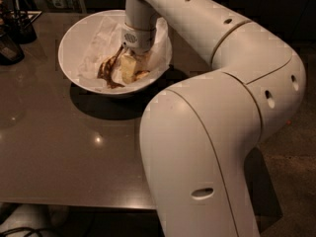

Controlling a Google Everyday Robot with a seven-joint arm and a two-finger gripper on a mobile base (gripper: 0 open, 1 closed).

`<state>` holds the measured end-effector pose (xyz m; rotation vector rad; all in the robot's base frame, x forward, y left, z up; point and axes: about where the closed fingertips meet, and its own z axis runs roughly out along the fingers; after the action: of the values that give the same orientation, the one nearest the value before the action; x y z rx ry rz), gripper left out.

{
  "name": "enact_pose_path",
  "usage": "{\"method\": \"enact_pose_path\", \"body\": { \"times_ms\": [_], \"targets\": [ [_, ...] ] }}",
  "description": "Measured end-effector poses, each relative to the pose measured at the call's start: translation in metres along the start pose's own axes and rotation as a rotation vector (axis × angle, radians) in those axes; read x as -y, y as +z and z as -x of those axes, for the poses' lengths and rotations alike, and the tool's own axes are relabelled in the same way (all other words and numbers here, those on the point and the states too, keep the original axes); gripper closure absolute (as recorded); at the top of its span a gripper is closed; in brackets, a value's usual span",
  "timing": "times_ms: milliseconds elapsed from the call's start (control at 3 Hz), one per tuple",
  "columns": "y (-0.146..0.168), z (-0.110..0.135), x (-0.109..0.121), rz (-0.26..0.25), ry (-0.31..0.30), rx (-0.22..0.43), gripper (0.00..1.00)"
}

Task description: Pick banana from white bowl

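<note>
The white bowl [73,47] stands on the dark table at the upper left. The banana [105,71] lies in it, brown-blotched, with a dark curved piece running up toward the gripper. My gripper [127,69] reaches down into the bowl from the wrist above, right at the banana and touching or nearly touching it. A pale yellow piece sits under the wrist; I cannot tell if it is banana or gripper. My arm covers the bowl's right side.
Crumpled white paper [101,33] lines the bowl. Dark containers [19,26] stand at the table's far left. My large white arm link [197,152] fills the right foreground. The dark table [59,147] has its front edge near the bottom.
</note>
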<state>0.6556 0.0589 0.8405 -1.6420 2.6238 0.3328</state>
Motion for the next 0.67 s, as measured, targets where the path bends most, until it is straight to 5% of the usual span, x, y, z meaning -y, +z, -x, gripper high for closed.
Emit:
{"method": "enact_pose_path", "body": {
  "times_ms": [333,667],
  "targets": [
    [-0.012,0.001,-0.001,-0.029,-0.039,0.053,1.00],
    [-0.032,-0.006,-0.009,-0.048,-0.088,0.118,1.00]
  ]
}}
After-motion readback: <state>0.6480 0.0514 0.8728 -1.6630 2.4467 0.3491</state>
